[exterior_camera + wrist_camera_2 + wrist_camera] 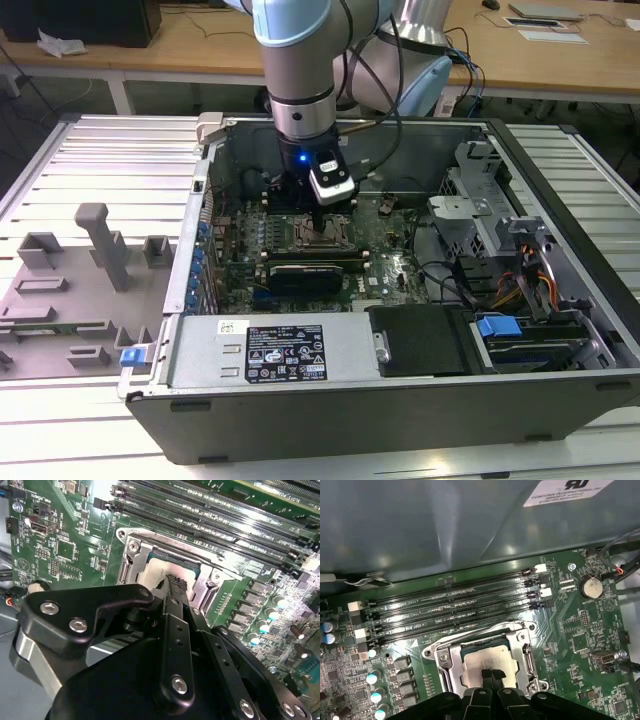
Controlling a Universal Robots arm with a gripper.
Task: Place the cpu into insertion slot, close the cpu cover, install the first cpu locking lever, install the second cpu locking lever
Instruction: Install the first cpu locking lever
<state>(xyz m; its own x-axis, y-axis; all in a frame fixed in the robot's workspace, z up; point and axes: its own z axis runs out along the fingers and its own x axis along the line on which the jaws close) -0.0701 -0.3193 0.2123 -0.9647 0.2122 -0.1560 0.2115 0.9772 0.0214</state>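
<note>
— One arm, reaching straight down into the open computer case [560, 300]. Where's the gripper?

— The gripper [491, 674] sits right over the socket [520, 632] in the middle of the green board [570, 630], below the long black memory slots [450, 605].

— Fingers apart?

— No, they look pressed together, tips resting on the chip [485, 660]. Nothing is held between them.

— So the chip is in?

— Yes, its pale metal top lies flat inside the socket. In the second wrist view the chip [159, 572] shows just past the fingertips [175, 582].

— And the cover?

— The silver frame [451, 662] surrounds the chip; I can't tell if it's latched.
</note>
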